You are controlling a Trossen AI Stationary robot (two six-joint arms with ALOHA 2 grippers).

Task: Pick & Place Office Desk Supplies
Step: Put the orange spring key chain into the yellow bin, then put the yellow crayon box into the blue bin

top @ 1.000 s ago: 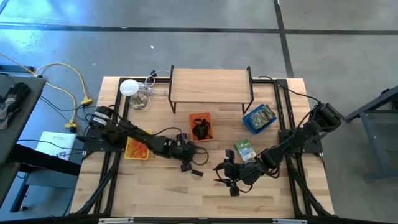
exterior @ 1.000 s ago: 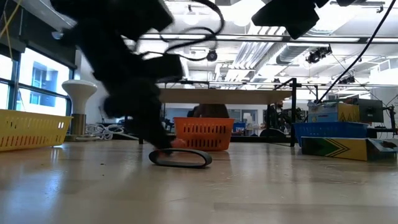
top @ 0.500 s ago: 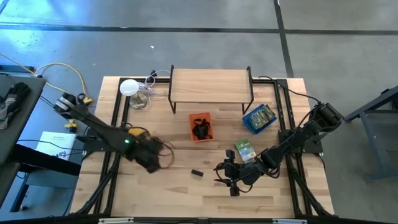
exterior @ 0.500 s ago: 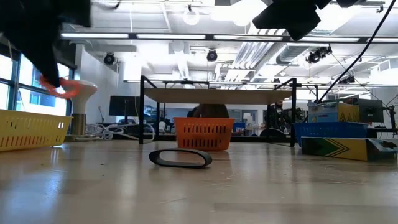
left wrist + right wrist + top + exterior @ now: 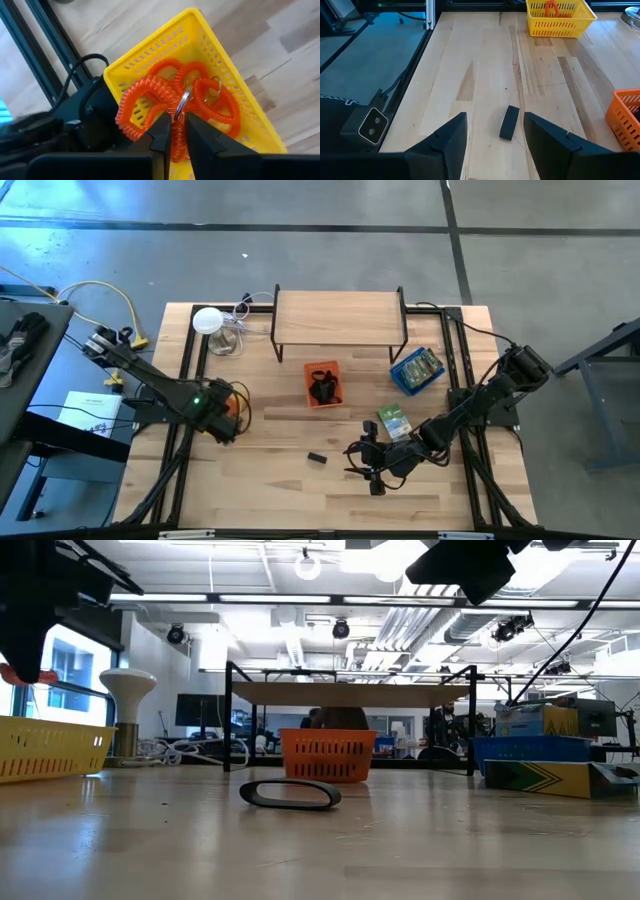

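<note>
Left tool [image 5: 174, 131] hangs over the yellow tray [image 5: 220, 65], its fingers pinched tight on an orange coil [image 5: 176, 142] whose ring shows between the tips; more coils [image 5: 150, 100] already lie inside. A good release means centring over the tray, lowering, then opening. Right tool [image 5: 495, 137] waits half open and empty near a black clip [image 5: 509, 122] on the table [image 5: 485, 65].

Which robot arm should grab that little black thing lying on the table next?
Probably the right. The right claw is open, empty and near the black clip, which lies straight ahead of it. The left claw is over the yellow tray, shut on an orange coil.
</note>
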